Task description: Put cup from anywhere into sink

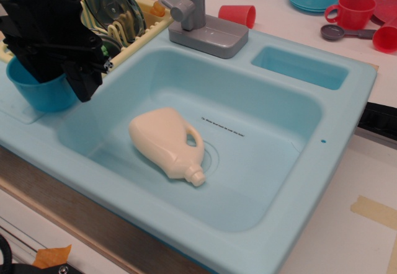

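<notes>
1. Cup placement comes first: the plain bright blue plastic tumbler (43, 91) stands upright on the flat left ledge of the sink, outside the basin, just beside the yellow plastic dish rack (146, 29). Part of it is hidden behind the arm.
2. Biggest thing in view is the large light-blue moulded plastic toy sink (347, 100), smooth and glossy, with 1 deep rectangular basin, 1 small side compartment and a grey blocky faucet (198, 20) at the back rim.
3. The black robot gripper (59, 66) sits low over the tumbler, 1 finger reaching down past its right side, probably placed to take hold of the wall. Whether it is clamped on the cup or merely around it, I cannot tell.
4. A cream plastic jug-shaped bottle (166, 142) with a moulded handle lies on its side on the basin floor, leaving bare floor to its right where the tumbler could land.
5. Tapered and handleless, the tumbler looks light and slippery, so a grip across its rim seems likeliest to hold.
</notes>
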Robot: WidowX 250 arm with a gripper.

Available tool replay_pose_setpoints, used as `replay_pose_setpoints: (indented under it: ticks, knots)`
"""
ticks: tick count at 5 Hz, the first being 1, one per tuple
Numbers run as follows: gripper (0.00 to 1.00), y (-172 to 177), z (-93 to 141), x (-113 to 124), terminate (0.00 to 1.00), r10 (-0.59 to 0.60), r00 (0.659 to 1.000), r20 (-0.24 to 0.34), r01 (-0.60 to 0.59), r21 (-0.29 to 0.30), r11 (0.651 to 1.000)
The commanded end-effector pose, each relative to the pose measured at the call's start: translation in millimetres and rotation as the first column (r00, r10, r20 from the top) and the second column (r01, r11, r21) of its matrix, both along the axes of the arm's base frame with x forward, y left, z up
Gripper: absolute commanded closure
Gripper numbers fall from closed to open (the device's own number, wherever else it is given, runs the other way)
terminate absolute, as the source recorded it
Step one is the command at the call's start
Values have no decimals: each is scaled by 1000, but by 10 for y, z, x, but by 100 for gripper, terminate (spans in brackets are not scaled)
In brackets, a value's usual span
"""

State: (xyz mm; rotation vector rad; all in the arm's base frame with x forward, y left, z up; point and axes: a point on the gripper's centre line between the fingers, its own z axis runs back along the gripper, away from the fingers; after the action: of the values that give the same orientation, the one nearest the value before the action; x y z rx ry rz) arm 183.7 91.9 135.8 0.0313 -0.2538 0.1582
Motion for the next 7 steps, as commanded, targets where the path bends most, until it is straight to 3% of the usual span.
replay_pose_setpoints:
  ticks: [1, 2, 3, 4, 5, 7]
  knots:
    - [100, 24, 17, -2, 0, 16, 1000, 15, -16, 3, 1000]
    - [100, -21, 142, 48, 0, -8, 999, 31, 7, 26, 1000]
    - [100, -244, 342, 255, 0, -38, 994, 98, 33, 51, 998]
    - [100, -631, 374, 508, 0, -97, 984, 147, 93, 34, 995]
    - [0, -929, 229, 686, 0, -156, 971, 183, 161, -15, 987]
    - [0, -1250, -148, 851, 0, -219, 952, 213, 249, -126, 960]
